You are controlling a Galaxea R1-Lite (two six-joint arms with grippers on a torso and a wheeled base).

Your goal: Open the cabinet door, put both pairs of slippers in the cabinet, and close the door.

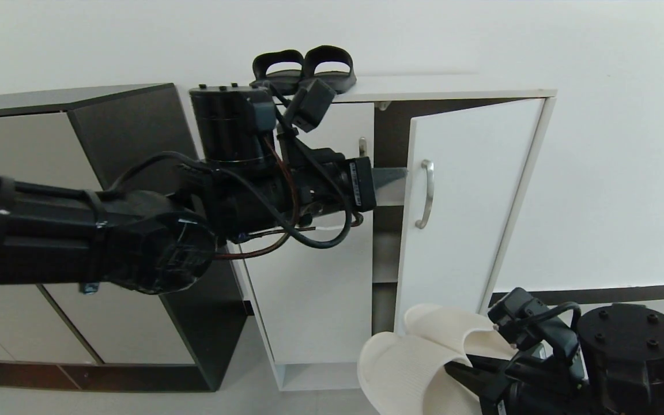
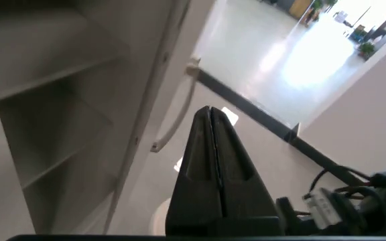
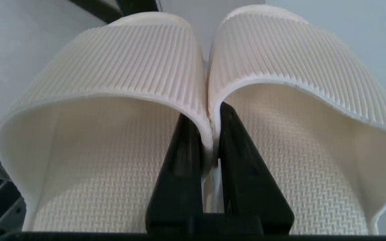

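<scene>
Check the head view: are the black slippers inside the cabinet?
No, the black slippers sit on top of the cabinet, above its closed door.

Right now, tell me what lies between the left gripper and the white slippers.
Head view: between left gripper and white slippers lies only the cabinet's dark opening, beside the open door.

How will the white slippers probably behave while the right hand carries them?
The white slippers look like light foam, so probably easy to carry. Their ribbed straps may flex, pinched together by the right hand. Held only there, they might swing.
</scene>
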